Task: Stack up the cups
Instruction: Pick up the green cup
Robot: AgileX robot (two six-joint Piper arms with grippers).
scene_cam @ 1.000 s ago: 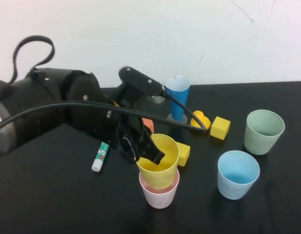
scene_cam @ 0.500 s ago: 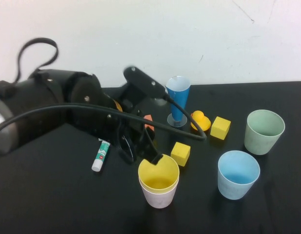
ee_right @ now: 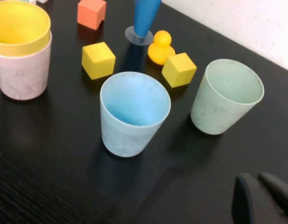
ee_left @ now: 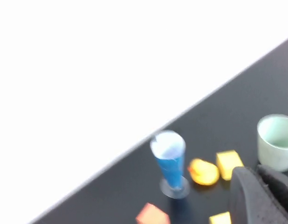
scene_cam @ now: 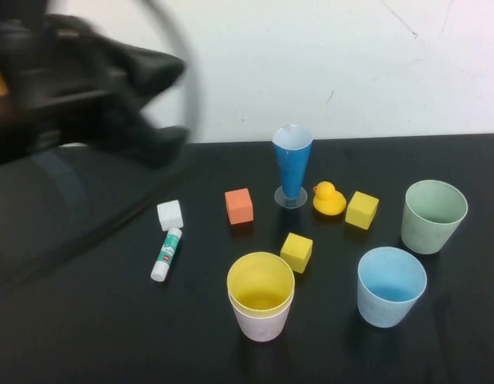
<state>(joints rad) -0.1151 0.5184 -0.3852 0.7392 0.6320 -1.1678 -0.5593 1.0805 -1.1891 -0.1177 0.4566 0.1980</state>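
Note:
The yellow cup (scene_cam: 260, 284) sits nested inside the pink cup (scene_cam: 261, 322) at the front middle of the black table. The light blue cup (scene_cam: 391, 286) stands alone to their right, and the pale green cup (scene_cam: 433, 214) stands farther back right. My left arm (scene_cam: 87, 88) is a blur, raised at the far left and away from the cups. Its gripper (ee_left: 257, 171) shows in the left wrist view with fingers together and empty. My right gripper (ee_right: 256, 178) is shut and empty, close to the light blue cup (ee_right: 132, 114) and the green cup (ee_right: 225, 98).
A tall dark-blue cone glass (scene_cam: 292, 164) stands at the back middle, with a yellow duck (scene_cam: 328, 198) and a yellow block (scene_cam: 361, 210) beside it. Another yellow block (scene_cam: 296, 252), an orange block (scene_cam: 239, 206), a white block (scene_cam: 169, 214) and a glue stick (scene_cam: 166, 254) lie nearby.
The yellow cup dropped fully into the pink cup. My left gripper let go of it and the arm swung up and away to the far left.

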